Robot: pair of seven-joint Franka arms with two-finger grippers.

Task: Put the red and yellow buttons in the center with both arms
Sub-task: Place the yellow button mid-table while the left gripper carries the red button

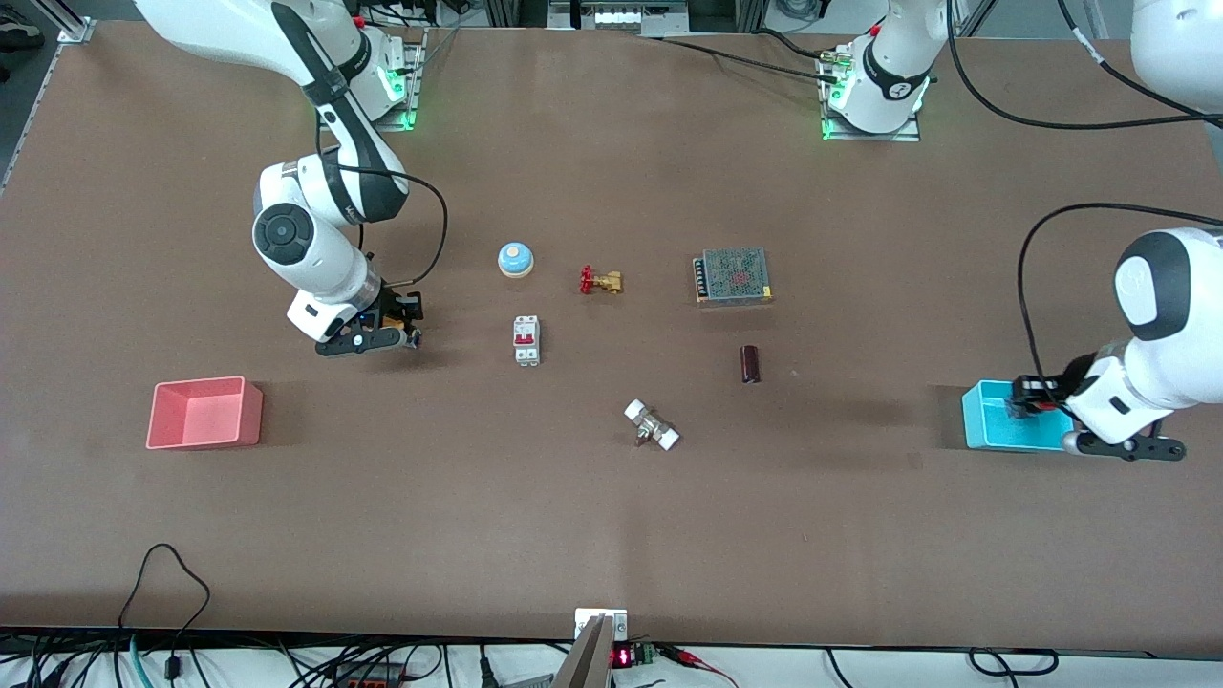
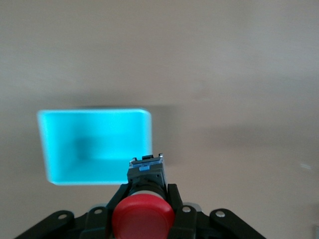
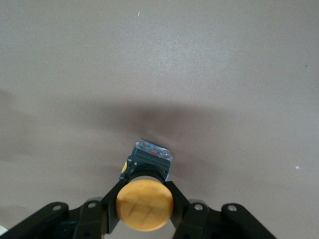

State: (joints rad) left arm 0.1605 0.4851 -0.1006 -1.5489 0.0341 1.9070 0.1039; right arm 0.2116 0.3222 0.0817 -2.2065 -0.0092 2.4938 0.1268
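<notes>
My left gripper is shut on the red button, its fingers clamped on the short black body below the round red cap. It holds the button in the air over the cyan tray, at the left arm's end of the table. My right gripper is shut on the yellow button in the same way and holds it a little above bare brown tabletop, between the pink tray and a white breaker. The table's center is bare brown surface among the small parts.
Around the center lie a pale blue dome, a brass valve with a red handwheel, a metal mesh power supply, a dark red cylinder and a white-ended fitting. The cyan tray shows empty in the left wrist view.
</notes>
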